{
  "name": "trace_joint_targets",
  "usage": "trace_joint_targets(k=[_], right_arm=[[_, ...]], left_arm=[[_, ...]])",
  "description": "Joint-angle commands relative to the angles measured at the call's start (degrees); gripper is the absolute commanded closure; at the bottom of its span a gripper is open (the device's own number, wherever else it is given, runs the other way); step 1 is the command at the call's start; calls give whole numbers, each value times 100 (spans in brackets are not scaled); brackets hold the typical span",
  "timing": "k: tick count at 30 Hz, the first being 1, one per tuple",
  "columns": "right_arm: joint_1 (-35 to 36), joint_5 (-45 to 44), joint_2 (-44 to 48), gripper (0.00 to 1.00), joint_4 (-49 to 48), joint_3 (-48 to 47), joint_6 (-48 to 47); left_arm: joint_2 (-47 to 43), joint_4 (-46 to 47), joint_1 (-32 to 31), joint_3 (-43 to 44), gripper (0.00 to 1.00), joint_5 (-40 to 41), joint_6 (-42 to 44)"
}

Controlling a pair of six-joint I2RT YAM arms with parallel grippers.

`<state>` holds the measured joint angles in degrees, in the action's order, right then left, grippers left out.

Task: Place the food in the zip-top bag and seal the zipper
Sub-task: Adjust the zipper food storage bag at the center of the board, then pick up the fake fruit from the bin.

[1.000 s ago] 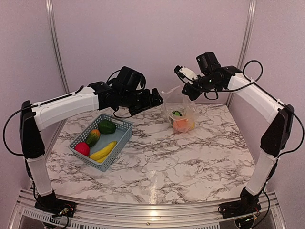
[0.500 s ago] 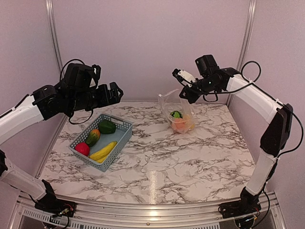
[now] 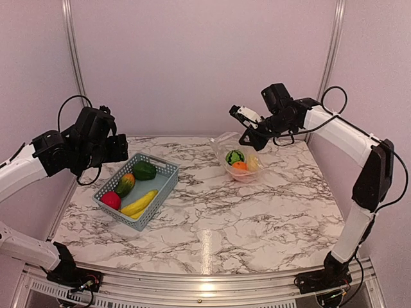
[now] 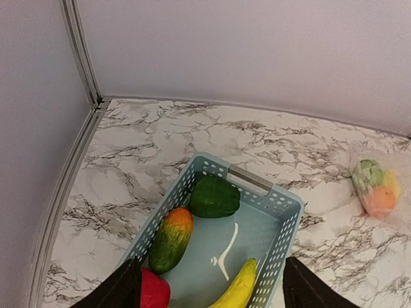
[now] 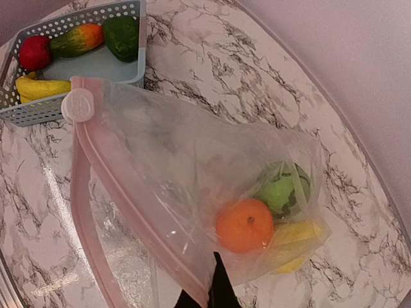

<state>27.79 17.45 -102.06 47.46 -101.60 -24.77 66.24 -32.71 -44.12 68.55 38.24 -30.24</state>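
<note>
The zip-top bag (image 3: 241, 160) hangs over the back right of the table and holds the striped melon (image 3: 235, 156), the orange (image 3: 239, 166) and a yellow pear (image 3: 253, 164). My right gripper (image 3: 248, 137) is shut on the bag's mouth edge; in the right wrist view its fingers (image 5: 215, 292) pinch the pinkish zipper (image 5: 122, 192) near the orange (image 5: 244, 224). The mouth is open. My left gripper (image 3: 122, 146) is open and empty above the basket, its fingers (image 4: 122, 289) spread wide. The green piece (image 4: 215, 196), green-orange piece (image 4: 170, 239), red apple (image 4: 153, 290) and banana (image 4: 236, 292) lie in the basket.
The blue-grey slotted basket (image 3: 166, 185) stands at the table's left. The white zipper slider (image 5: 78, 105) sits at the far end of the strip. A metal rail (image 4: 64, 192) runs along the table's left edge, with walls behind.
My left arm has swung left, away from the bag, to above the basket. My right gripper has lowered and tilted the bag slightly, still holding its edge.
</note>
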Motion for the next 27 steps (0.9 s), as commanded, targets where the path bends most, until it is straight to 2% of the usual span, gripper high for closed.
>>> trace_joint_targets(k=[1,3,6,11,14,19,22,27], right_arm=[[-28,341,287,100,-84,304,-74],[-29,402,390,100,-172,478,-52],[-28,456,522,100,-371,719,32],[-28,481,512,100,-381,746,69],[-28,586,494,100,-362,747,91],[-28,560,481,100,-308,762,81],[-32,527,515,100,-273,818,46],[-28,416,605,100,-245,933,-30]], left_arm=[[291,-1361,116,-32,30,-540,-132],[431,-1797,240,-86,33,-754,-328],[665,-2133,414,-132,32,-1074,-533],[1063,-2203,624,-104,34,-1788,-531],[1337,-1905,624,-51,39,-2520,-97],[1735,-1595,762,122,47,-3267,1053],[2016,-1544,982,249,48,-3924,1522],[2408,-1426,1182,398,48,-4505,1971]])
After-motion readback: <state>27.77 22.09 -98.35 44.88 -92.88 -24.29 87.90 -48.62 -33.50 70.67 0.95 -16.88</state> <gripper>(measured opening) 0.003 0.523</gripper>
